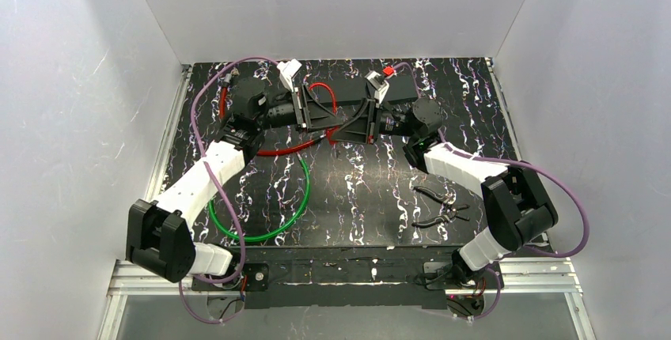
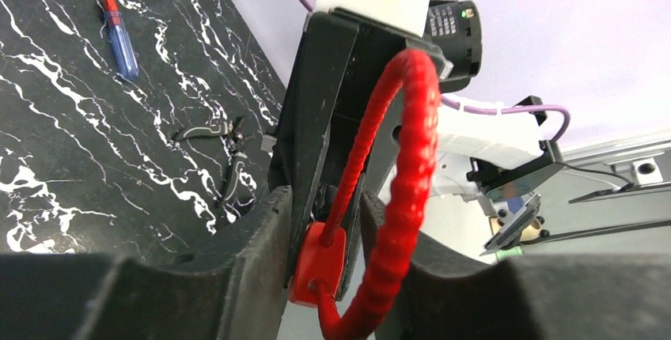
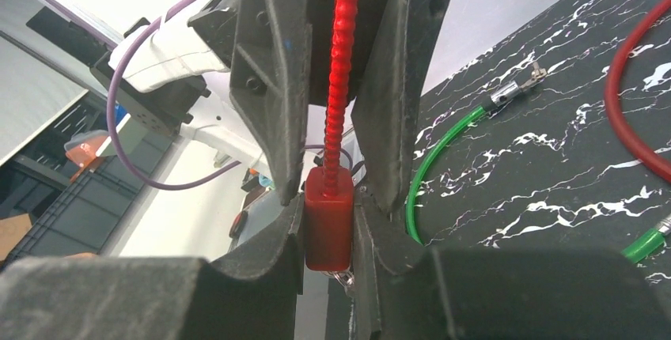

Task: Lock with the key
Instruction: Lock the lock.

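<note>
The red lock body is pinched between the pads of my right gripper, held above the far middle of the table. Its ribbed red cable runs straight up from it and curves round in a thick loop. A bit of silvery metal, the key or its ring, pokes out under the lock body. My left gripper comes in from the opposite side. Its jaws stand partly apart, straddling the lock body and the right gripper's fingers.
A green cable loop lies on the black marbled table at front left. Black-handled pliers lie at front right, and a blue and red screwdriver lies farther off. White walls enclose three sides.
</note>
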### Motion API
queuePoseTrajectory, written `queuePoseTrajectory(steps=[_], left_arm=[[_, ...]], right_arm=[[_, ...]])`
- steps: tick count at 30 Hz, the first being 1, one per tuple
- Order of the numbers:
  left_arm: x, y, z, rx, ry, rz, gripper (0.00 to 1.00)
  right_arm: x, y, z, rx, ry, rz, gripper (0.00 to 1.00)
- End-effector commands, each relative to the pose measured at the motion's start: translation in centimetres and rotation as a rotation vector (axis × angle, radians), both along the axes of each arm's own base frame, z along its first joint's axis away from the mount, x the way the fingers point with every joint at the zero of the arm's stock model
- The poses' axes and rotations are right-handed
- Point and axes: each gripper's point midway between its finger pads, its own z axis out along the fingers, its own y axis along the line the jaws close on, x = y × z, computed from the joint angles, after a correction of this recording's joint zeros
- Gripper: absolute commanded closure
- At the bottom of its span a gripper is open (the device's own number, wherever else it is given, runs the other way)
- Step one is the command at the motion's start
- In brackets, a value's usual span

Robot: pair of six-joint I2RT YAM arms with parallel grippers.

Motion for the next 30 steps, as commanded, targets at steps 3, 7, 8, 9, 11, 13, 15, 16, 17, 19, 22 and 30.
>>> queuePoseTrajectory(steps=[3, 7, 8, 9, 11, 13, 15, 16, 17, 19, 22, 30], left_arm=[[1.1, 0.4, 1.9, -0.051, -0.026, 0.037, 0.79], [0.7, 0.5, 0.9, -0.043, -0.005, 0.033, 0.84], [0.6, 0.5, 0.7, -0.042, -0.004, 0.03, 0.84], [0.5, 0.5, 0.5, -0.04, -0.002, 0.027, 0.84], [0.2, 0.5, 0.2, -0.038, 0.006, 0.024, 0.83], [0.1, 0.6, 0.0, -0.036, 0.012, 0.027, 0.83], [0.1, 0.7, 0.1, -0.037, 0.009, 0.03, 0.94], [0.1, 0.7, 0.1, -0.037, 0.01, 0.032, 0.99], [0.2, 0.7, 0.2, -0.04, 0.015, 0.036, 1.0], [0.9, 1.2, 0.6, -0.049, 0.03, 0.063, 1.0], [2.5, 2.6, 0.6, -0.066, 0.086, 0.145, 1.0], [5.7, 6.0, -1.4, -0.095, 0.23, 0.343, 1.0]], right_arm=[[-1.1, -0.5, 2.9, 0.069, -0.119, -0.001, 0.99], [-0.3, -0.1, 3.2, 0.074, -0.113, -0.021, 0.99], [0.1, 0.0, 3.2, 0.072, -0.107, -0.03, 0.99], [0.4, 0.2, 3.2, 0.071, -0.102, -0.034, 0.99], [0.7, 0.4, 3.4, 0.07, -0.098, -0.03, 0.99], [0.9, 0.6, 3.5, 0.074, -0.094, -0.025, 0.99], [0.9, 0.7, 3.5, 0.074, -0.095, -0.018, 0.99], [0.8, 0.7, 3.5, 0.073, -0.094, -0.017, 0.97], [0.8, 0.6, 3.5, 0.071, -0.095, -0.019, 0.89], [0.9, 0.5, 3.3, 0.056, -0.104, -0.029, 0.6], [1.7, 0.1, 2.6, -0.007, -0.114, -0.077, 0.25], [6.7, -0.2, -1.4, -0.252, -0.195, -0.279, 0.22]])
